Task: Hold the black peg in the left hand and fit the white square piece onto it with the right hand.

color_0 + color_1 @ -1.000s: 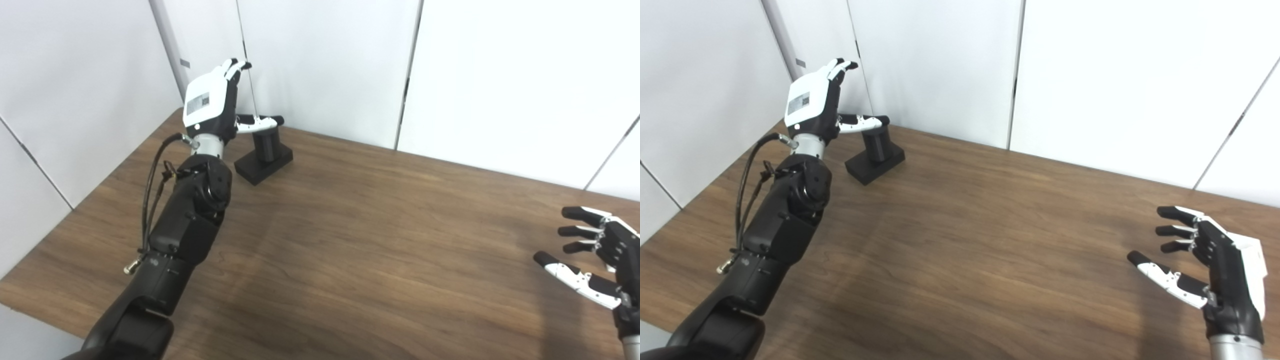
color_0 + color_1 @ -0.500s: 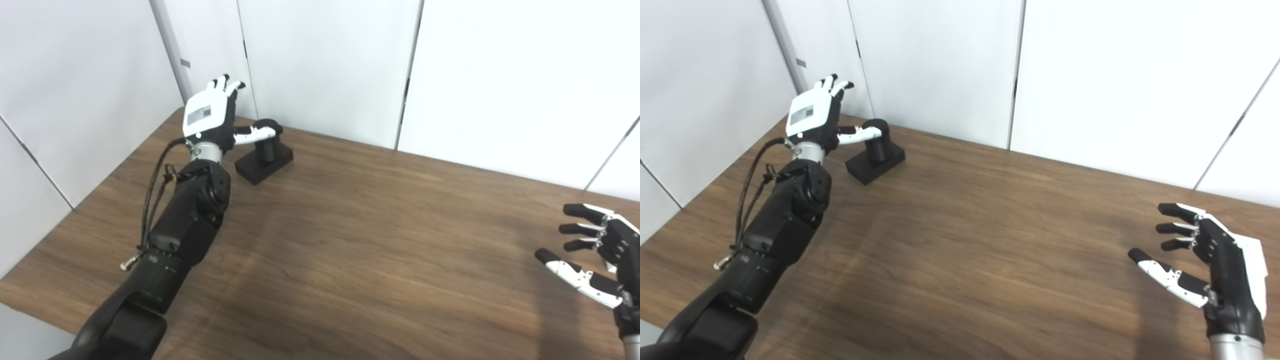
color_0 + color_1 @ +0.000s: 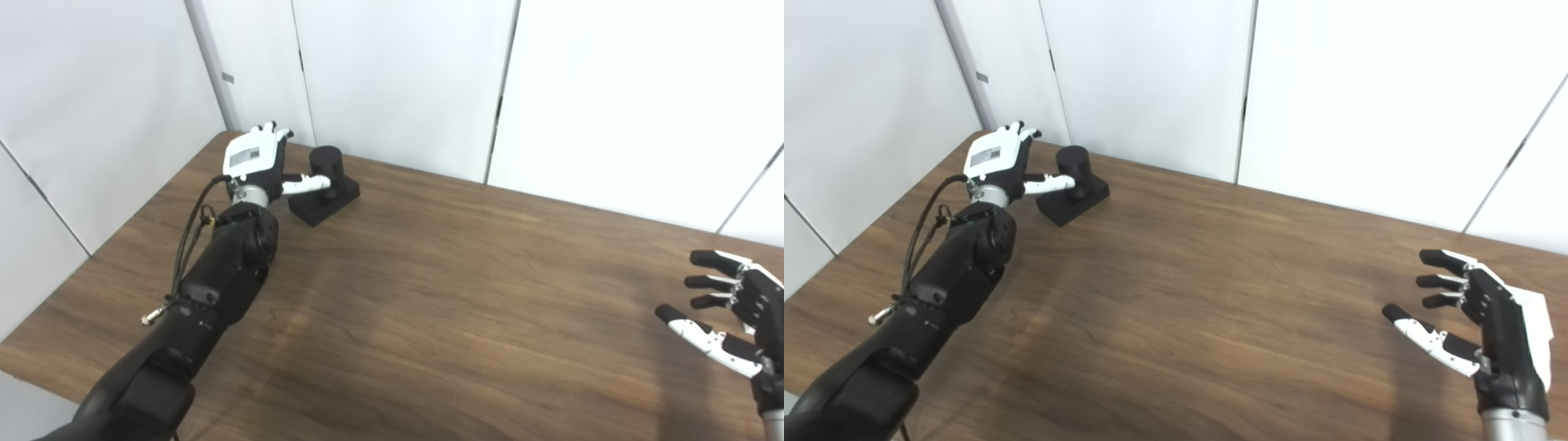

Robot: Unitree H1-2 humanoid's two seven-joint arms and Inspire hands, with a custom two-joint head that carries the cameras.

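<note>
Standing upright on its square matte base, the black peg — a smooth cylinder — is seen at the far-left corner of the wood-grain table. It is flanked by the left hand, fingers spread and nothing grasped; the right hand is held unclenched too, empty.

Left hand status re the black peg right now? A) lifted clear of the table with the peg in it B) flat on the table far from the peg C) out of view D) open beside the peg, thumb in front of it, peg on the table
D: the left hand is open beside the black peg, thumb across its front, and the peg's base rests on the table.
</note>
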